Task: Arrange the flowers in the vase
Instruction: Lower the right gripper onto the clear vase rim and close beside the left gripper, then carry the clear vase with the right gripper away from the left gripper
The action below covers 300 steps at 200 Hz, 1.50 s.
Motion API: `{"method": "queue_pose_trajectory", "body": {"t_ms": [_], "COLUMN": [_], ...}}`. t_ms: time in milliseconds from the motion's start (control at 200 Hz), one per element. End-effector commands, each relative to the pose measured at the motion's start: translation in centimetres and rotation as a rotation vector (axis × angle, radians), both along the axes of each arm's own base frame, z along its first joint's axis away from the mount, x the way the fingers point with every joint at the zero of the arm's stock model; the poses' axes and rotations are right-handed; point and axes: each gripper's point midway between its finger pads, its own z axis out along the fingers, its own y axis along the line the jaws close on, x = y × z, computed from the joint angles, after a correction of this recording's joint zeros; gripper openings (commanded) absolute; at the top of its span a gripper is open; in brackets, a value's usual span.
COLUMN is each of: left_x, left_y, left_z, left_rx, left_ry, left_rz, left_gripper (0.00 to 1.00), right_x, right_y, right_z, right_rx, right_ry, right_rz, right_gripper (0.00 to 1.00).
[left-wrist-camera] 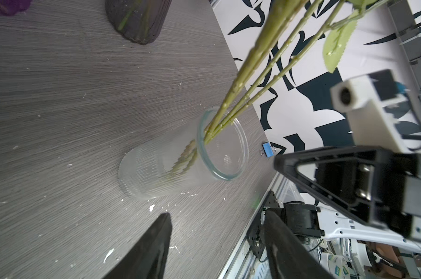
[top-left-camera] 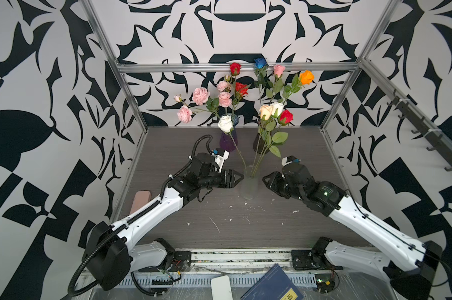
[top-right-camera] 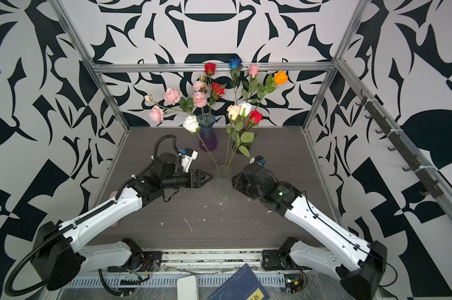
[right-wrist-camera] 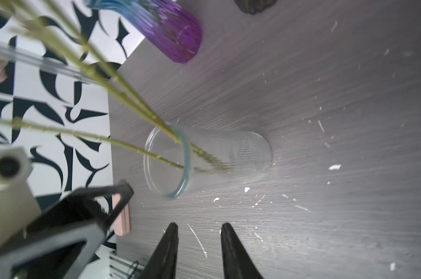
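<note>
The flowers (top-left-camera: 271, 113) (white, cream and red roses) stand with their stems (left-wrist-camera: 238, 83) in the clear ribbed vase (top-left-camera: 248, 184) in the middle of the bench (top-left-camera: 284, 228). Only the top views show the blooms; the wrist views give bare stems crossing the rim. The left claw (top-left-camera: 241, 177) hangs just beside the vase, spread wide and empty. The right claw (top-left-camera: 265, 181), opposite, is parted more narrowly, gripping nothing. A blue clip (left-wrist-camera: 268, 150) shows in the left wrist view alone.
</note>
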Motion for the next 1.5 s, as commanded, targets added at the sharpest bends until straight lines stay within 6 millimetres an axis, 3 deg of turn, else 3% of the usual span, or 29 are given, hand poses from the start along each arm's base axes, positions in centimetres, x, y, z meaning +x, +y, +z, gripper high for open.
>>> {"method": "queue_pose_trajectory", "body": {"t_ms": [0, 325, 515, 1495], "left_x": [0.3, 0.3, 0.3, 0.3], "left_y": [-0.3, -0.4, -0.4, 0.4], "left_z": [0.9, 0.0, -0.5, -1.0], "left_rx": [-0.028, -0.022, -0.023, -0.028], "left_ry": [-0.012, 0.01, 0.027, 0.055], "left_rz": [-0.013, -0.029, -0.036, -0.027], "left_gripper": [0.65, 0.65, 0.65, 0.64], "right_x": [1.0, 2.7, 3.5, 4.0], "right_y": [0.6, 1.8, 1.1, 0.6], "right_z": [2.1, 0.9, 0.6, -2.2], "right_rx": [0.071, 0.062, 0.032, -0.151], "right_ry": [0.018, 0.05, 0.051, 0.24], "right_rz": [-0.064, -0.087, -0.14, -0.22], "right_gripper": [0.35, 0.35, 0.35, 0.26]}}
